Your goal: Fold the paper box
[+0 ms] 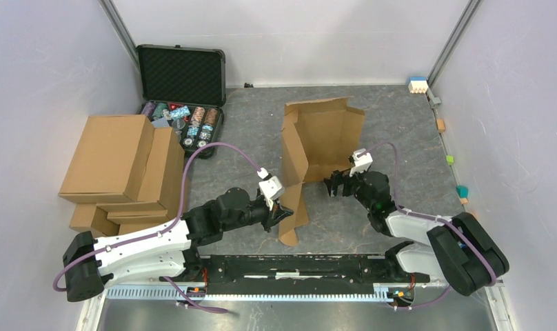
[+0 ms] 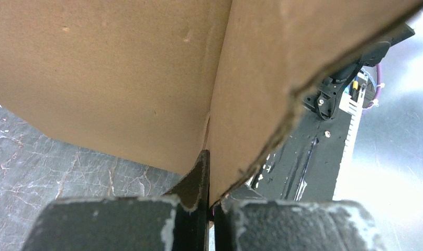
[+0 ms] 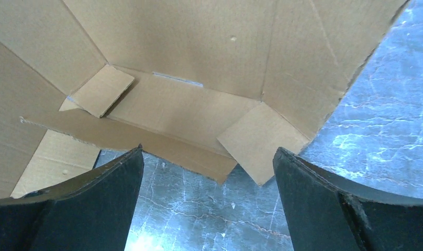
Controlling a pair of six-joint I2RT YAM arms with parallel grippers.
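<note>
Left pincer [image 2: 208,175] clenched on paper box [image 2: 120,78] flap, right pincer [image 3: 208,157] wide open beside it

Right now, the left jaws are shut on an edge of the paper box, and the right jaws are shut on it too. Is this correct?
Not quite: the right jaws stand wide open, the paper box ahead of them, ungripped, as the right wrist view shows. The left jaws are indeed shut on an edge.

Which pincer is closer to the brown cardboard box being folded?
Left. The left pincer is shut on a flap of the paper box; the right pincer hangs open facing it, apparently not touching.
</note>
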